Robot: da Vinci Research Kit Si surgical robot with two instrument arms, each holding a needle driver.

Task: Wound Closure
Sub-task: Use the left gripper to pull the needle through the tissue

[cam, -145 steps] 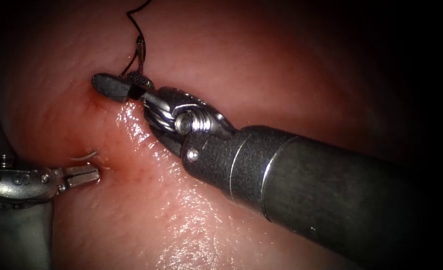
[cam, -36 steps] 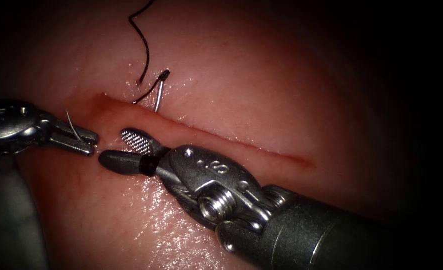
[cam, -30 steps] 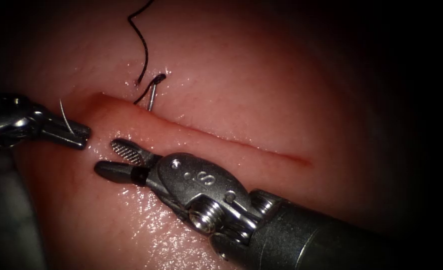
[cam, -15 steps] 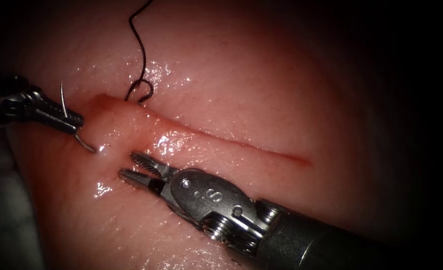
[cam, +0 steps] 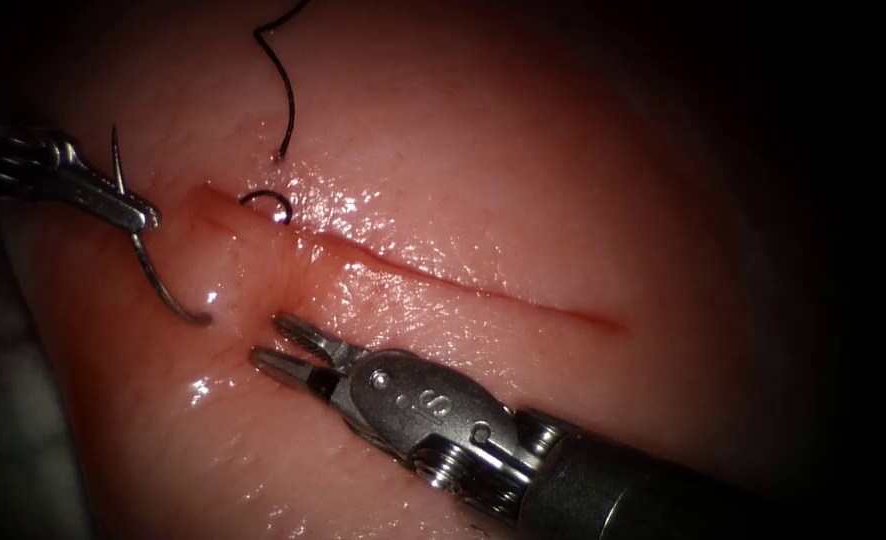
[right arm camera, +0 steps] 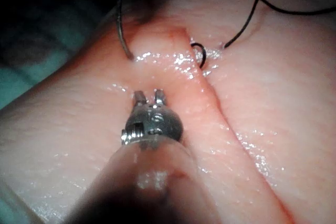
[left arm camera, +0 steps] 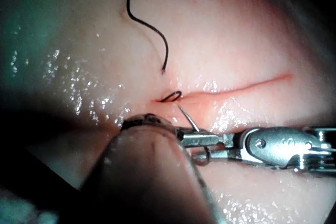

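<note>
Endoscope view shows us the left claw (cam: 135, 217) clenched on the needle (cam: 153, 275), gripping it partway along its curve, nearer the pointed end. That sharp end sticks up above the jaws, while the longer part of the curve sweeps down and to the right, and its far end meets the tissue (cam: 483, 180) at a wet spot on the near side of the cut (cam: 443, 285), close to the cut's left end. We cannot tell whether that end is still in the tissue or just resting on the surface.

Compared with half a second ago, more of the needle's curve shows below the left claw, which has lifted up and away to the left.

Our right claw (cam: 275, 342) lies on the near side of the cut, just to the right of where the needle meets the tissue. Its jaws stand slightly apart and grasp nothing. From the right wrist view we see its two tips (right arm camera: 148, 96) parted, just above the tissue, with the needle (right arm camera: 122, 19) arching ahead of them.

Dark thread (cam: 281, 85) snakes down the far side of the tissue, and a small loop of it sits at the left end of the cut, where the surface glistens wet.
</note>
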